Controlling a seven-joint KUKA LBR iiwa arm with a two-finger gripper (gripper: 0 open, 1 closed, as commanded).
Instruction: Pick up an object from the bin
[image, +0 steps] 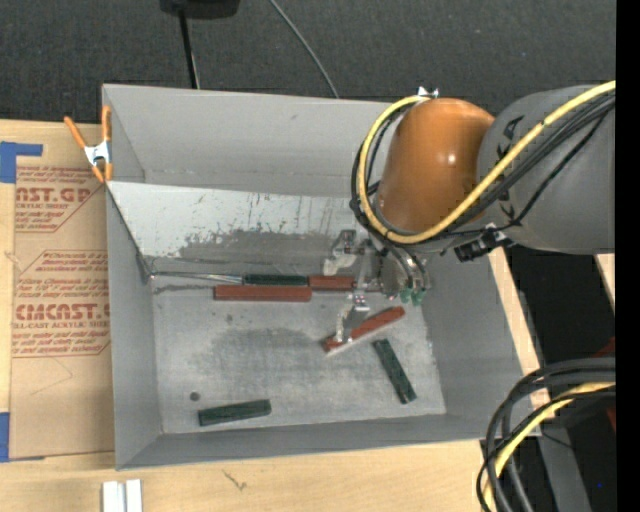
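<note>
Sticks are lying scattered on the floor of the grey metal bin (126, 300). Starting at the left, a dark green stick (234, 411) is lying nearly level close to the front wall, well apart from the others. A small dark speck (195, 397) is sitting just beside its left end.

Further back, near the foot of the rear wall, a long red-brown stick (262, 292) is lying level. A second dark green stick (276, 281) is lying just behind it, the two side by side and seemingly touching. To their right a shorter red-brown piece (333, 283) is lying in line with the green one, its right end running under the robot's wrist.

Right of the middle, the gripper (351, 322) is hanging low over a tilted red-brown stick (372, 324), whose left end is pointing toward the front and whose right end is pointing toward the back. The gripper's tip is standing at the left half of this stick. Whether the gripper is open or closed, or is touching the stick, I cannot tell, since the wrist is hiding that part.

Just to the right of and in front of that stick, a third dark green stick (394, 371) is lying aslant near the right wall.

Above it all, the arm (560, 170) is reaching in from the right, with its orange cover (435, 165) and a yellow cable (368, 195) looping around it.
</note>
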